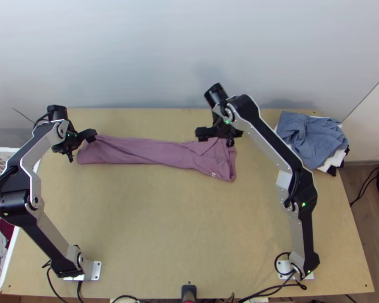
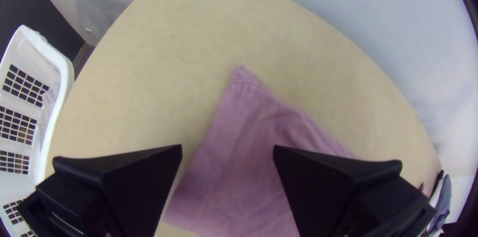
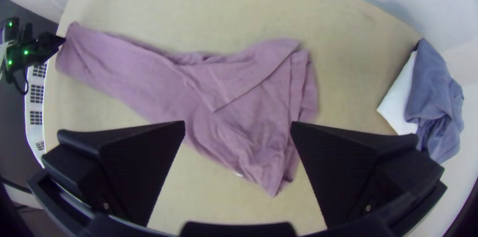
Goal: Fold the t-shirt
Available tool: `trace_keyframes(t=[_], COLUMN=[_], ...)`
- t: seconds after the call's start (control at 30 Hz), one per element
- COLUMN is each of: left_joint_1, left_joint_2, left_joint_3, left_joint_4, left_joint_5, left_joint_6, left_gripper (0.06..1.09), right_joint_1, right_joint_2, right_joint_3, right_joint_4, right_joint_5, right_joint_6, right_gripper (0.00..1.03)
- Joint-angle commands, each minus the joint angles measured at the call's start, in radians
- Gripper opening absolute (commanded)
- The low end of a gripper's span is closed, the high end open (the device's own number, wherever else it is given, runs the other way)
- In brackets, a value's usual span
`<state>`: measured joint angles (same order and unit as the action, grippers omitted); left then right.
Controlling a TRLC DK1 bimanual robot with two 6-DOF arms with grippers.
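T-shirt (image 1: 154, 151), mauve, lies as a long strip across the far part of the counter (image 1: 179, 227), one end by each of your pincers. Your left pincer (image 1: 80, 143) is at the strip's left end, its two black fingers spread wide, and your left wrist view shows the cloth running through the gap between them. Your right pincer (image 1: 221, 133) is over the strip's far edge near its right end, its fingers wide apart too.

Look along the cloth and you'll see it folded into layers, with a pointed flap turned over on top near the right end, where the strip broadens; the left end comes to a corner at its far side. You can see a small white mark close to the near edge by the right end.

Farther out, to your right, a pile of blue-grey cloth (image 1: 308, 135) over white cloth (image 1: 335, 159) sits at the counter's far corner. Off your left side stands a white basket (image 1: 11, 251) with clothes in it.
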<state>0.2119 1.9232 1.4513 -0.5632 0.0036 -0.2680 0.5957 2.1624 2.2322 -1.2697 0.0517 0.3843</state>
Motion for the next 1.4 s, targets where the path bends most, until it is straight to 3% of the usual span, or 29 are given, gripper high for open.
trace_keyframes(t=[0.0,0.17,0.3,0.57,0.83,0.87,1.37], left_joint_1=[-0.017,-0.045,-0.055,-0.071,-0.080,-0.083,-0.183], left_joint_2=[0.014,0.028,0.048,0.077,0.005,-0.010,-0.237], left_joint_3=[-0.020,-0.028,-0.026,-0.049,-0.118,-0.121,-0.019], left_joint_4=[-0.004,-0.009,-0.001,0.000,0.129,0.137,0.120], left_joint_5=[-0.001,0.001,0.001,-0.001,-0.001,-0.001,0.004], left_joint_6=[0.024,0.035,0.041,0.046,0.041,0.041,0.019], left_gripper=[0.95,0.93,0.81,0.77,0.13,0.10,0.10], right_joint_1=[0.073,0.079,0.079,0.104,0.119,0.124,0.151], right_joint_2=[-0.032,-0.030,-0.027,-0.026,0.001,0.010,0.162], right_joint_3=[-0.032,-0.068,-0.083,-0.086,-0.095,-0.097,0.056], right_joint_4=[-0.031,-0.031,-0.031,-0.031,-0.025,-0.023,0.003], right_joint_5=[-0.021,-0.035,-0.042,-0.069,-0.089,-0.090,-0.098], right_joint_6=[-0.012,-0.010,-0.007,-0.005,-0.005,-0.005,0.004], right_gripper=[0.98,0.99,0.98,0.98,0.98,0.98,0.98])
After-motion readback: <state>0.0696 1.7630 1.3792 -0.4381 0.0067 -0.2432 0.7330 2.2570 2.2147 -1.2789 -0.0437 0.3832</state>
